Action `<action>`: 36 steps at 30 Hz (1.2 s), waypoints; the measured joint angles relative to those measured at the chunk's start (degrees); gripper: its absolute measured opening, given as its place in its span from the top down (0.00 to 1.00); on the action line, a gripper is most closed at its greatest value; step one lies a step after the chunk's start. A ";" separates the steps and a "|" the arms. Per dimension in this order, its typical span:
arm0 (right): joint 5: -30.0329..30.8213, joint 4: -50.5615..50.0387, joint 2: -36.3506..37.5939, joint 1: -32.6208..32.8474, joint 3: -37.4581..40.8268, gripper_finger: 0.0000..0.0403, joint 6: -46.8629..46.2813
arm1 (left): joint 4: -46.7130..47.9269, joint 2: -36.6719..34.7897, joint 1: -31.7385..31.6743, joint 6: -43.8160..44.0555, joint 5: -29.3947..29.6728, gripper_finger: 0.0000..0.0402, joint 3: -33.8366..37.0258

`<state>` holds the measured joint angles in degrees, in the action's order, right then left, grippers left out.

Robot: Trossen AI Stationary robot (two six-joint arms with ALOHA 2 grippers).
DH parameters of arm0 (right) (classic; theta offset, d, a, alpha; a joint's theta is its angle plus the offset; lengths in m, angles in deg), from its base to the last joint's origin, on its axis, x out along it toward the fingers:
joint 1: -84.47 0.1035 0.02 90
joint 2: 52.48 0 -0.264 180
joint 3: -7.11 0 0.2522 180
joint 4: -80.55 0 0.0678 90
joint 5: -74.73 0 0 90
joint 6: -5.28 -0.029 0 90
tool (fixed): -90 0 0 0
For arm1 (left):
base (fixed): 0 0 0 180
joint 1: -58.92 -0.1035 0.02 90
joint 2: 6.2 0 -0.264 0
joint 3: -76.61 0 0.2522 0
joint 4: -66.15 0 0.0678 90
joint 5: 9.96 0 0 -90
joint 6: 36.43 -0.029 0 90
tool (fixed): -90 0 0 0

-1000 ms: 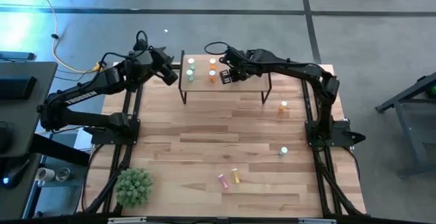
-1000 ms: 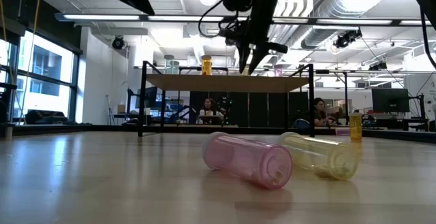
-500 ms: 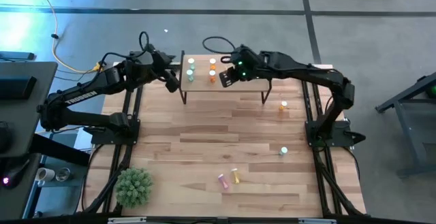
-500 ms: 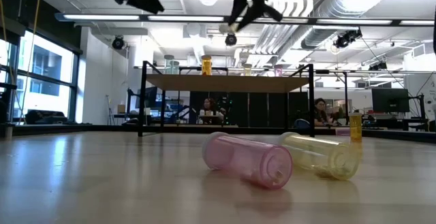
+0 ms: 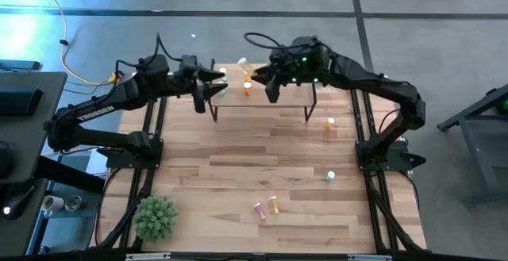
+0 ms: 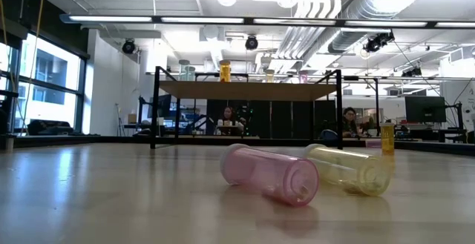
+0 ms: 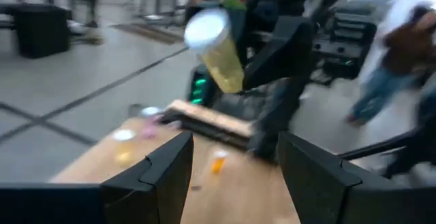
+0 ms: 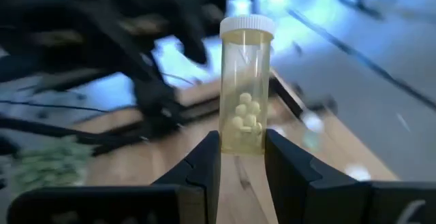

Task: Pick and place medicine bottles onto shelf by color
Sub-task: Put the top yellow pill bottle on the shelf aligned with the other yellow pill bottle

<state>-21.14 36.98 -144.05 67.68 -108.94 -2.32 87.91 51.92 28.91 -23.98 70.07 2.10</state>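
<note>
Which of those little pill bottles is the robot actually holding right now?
The yellow bottle with the white cap, clamped upright in the right claw above the shelf. All the others stand or lie on the shelf or the table, untouched.

High view: straight down over the whole table (image 5: 238, 158). Low view: at tabletop level, close to a pink bottle (image 6: 271, 172), facing the shelf (image 6: 249, 88) and room. Wrist views look forward over each pincer. Shelf shared by high and low views.
</note>
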 joint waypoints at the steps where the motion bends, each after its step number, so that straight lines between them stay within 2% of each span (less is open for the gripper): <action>1: -2.13 1.82 0.33 -0.21 0.01 0.80 1.47 | -1.86 0.56 0.44 1.31 -0.32 0.50 0.00; 7: -14.46 8.95 1.58 -1.84 -0.01 0.80 5.04 | -10.81 2.86 3.08 3.89 -0.50 0.50 0.02; 13: -17.22 9.95 2.05 -2.04 -0.01 0.80 3.50 | -20.20 4.85 5.50 0.15 -0.03 0.50 0.02; 18: -16.78 11.99 2.10 -1.13 -0.01 0.80 2.17 | -25.65 5.75 6.13 -4.01 0.24 0.50 0.02; 24: -16.16 14.78 1.99 0.46 -0.01 0.80 2.14 | -28.21 5.78 6.13 -4.13 0.21 0.50 0.02; 28: -10.94 15.24 1.61 1.87 -0.01 0.80 4.60 | -28.47 5.78 6.13 -2.46 -0.15 0.50 0.02; 36: -6.33 16.07 -0.83 3.46 -0.01 0.80 6.41 | -28.36 5.78 6.05 -1.03 -0.79 0.50 0.02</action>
<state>-27.48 53.05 -144.88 71.15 -108.95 4.09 59.55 57.70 34.96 -25.01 69.28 2.12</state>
